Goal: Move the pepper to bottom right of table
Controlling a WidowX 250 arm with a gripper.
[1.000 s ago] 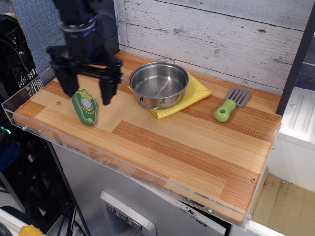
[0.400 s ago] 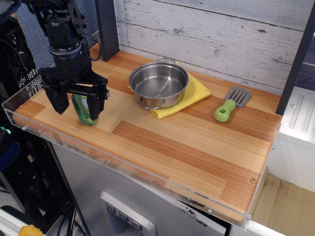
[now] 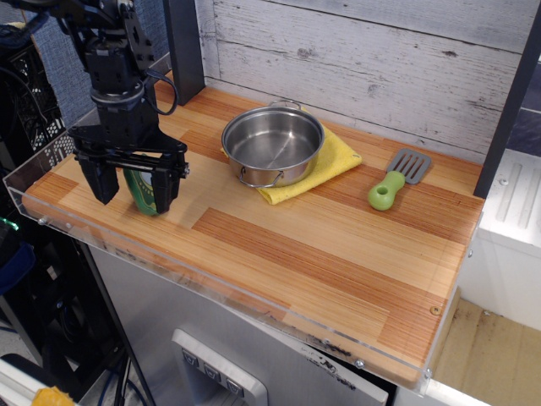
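Note:
The pepper (image 3: 141, 191) is a flat green toy half with a yellow-green face, lying on the left part of the wooden table (image 3: 338, 254). My black gripper (image 3: 133, 190) is lowered straight over it, open, with the right finger in front of the pepper's right part and the left finger off to its left. The fingers hide most of the pepper's face. I cannot tell whether the fingers touch it.
A steel pot (image 3: 272, 145) sits on a yellow cloth (image 3: 334, 161) at the back middle. A grey spatula with a green handle (image 3: 396, 179) lies at the back right. A clear acrylic rim (image 3: 51, 161) runs along the table edges.
The gripper moved down until its open fingers were close to the pepper. The pepper has not moved.

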